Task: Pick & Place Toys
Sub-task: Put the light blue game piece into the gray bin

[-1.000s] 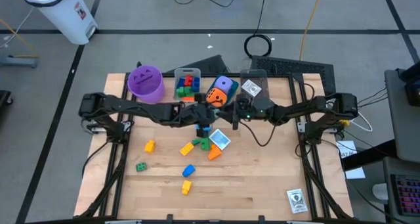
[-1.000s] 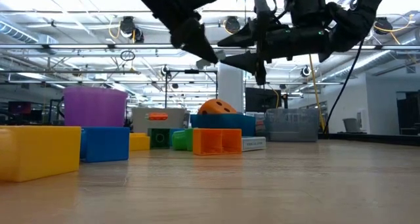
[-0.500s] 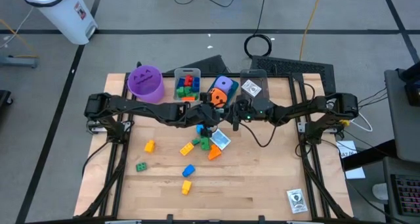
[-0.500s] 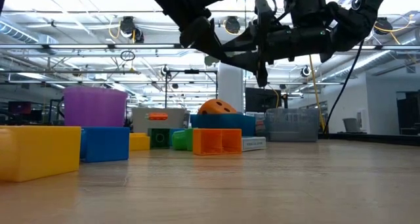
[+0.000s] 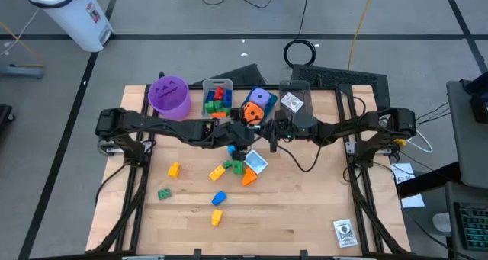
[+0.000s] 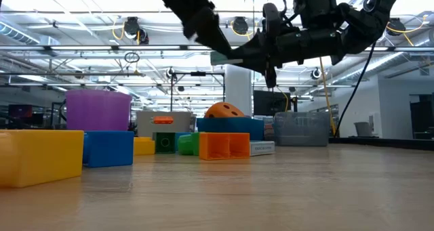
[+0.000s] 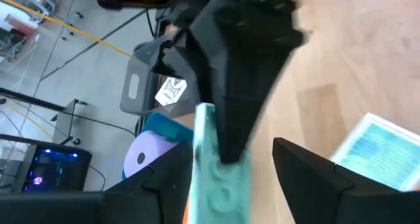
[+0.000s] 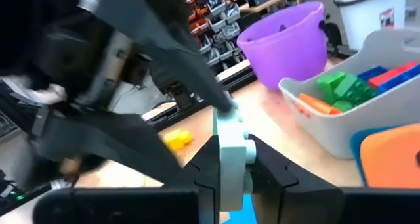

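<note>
My two grippers meet in the air over the middle of the table. My right gripper (image 5: pixel 264 135) is shut on a small pale mint-white piece (image 8: pixel 230 152). My left gripper (image 5: pixel 242 140) is open, and its fingers (image 7: pixel 157 184) stand on either side of the same piece (image 7: pixel 216 171). The arms hide most of the piece in the high view. Loose bricks lie on the table below: an orange, green and yellow cluster (image 5: pixel 236 168), a flat printed box (image 5: pixel 256 162), and single yellow (image 5: pixel 174 168), green (image 5: pixel 164 193) and blue (image 5: pixel 219 197) bricks. My right gripper pinches the pale piece's near part (image 8: pixel 231 168) between its two fingers. The fingers come level from the table's right. The piece sticks out level beyond the fingertips, lifted clear of the table. My left gripper: one finger (image 8: pixel 197 73) reaches the piece's far end; I cannot tell whether it touches.
At the far edge stand a purple cup (image 5: pixel 169 94), a grey bin of bricks (image 5: pixel 218 97), a blue bin with an orange and a purple die (image 5: pixel 258 104) and a clear bin (image 5: pixel 293 100). A printed card (image 5: pixel 345 231) lies at the near right.
My left gripper has gone a little toward the table's right, up to my right gripper and the piece it holds, and has then risen slightly. It is blurred in the low view now.
</note>
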`<state>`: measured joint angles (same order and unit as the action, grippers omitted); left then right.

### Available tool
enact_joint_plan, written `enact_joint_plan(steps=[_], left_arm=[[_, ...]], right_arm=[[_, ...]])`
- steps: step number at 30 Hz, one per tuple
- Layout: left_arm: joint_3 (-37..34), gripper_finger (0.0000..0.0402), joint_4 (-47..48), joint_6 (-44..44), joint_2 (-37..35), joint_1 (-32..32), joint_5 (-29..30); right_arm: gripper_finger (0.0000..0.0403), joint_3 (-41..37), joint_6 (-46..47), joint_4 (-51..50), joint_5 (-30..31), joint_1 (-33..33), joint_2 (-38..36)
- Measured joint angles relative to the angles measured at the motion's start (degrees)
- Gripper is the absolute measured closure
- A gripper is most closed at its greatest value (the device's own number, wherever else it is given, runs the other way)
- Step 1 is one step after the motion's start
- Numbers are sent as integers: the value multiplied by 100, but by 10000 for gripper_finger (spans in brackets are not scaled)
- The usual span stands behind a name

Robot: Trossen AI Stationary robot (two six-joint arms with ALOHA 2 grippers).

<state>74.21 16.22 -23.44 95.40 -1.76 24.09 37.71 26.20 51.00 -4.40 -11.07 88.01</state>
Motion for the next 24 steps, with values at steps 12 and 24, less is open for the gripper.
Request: enact_joint_plan(steps=[12,24], left_arm=[[83,167,1316,992,-1411,76,-418],[79,167,1081,1319,-929,900,-2771]], right_arm=[[363,0,-1080,141,-304,-122,-55],[363,0,-2488,388,-740,269,-55]])
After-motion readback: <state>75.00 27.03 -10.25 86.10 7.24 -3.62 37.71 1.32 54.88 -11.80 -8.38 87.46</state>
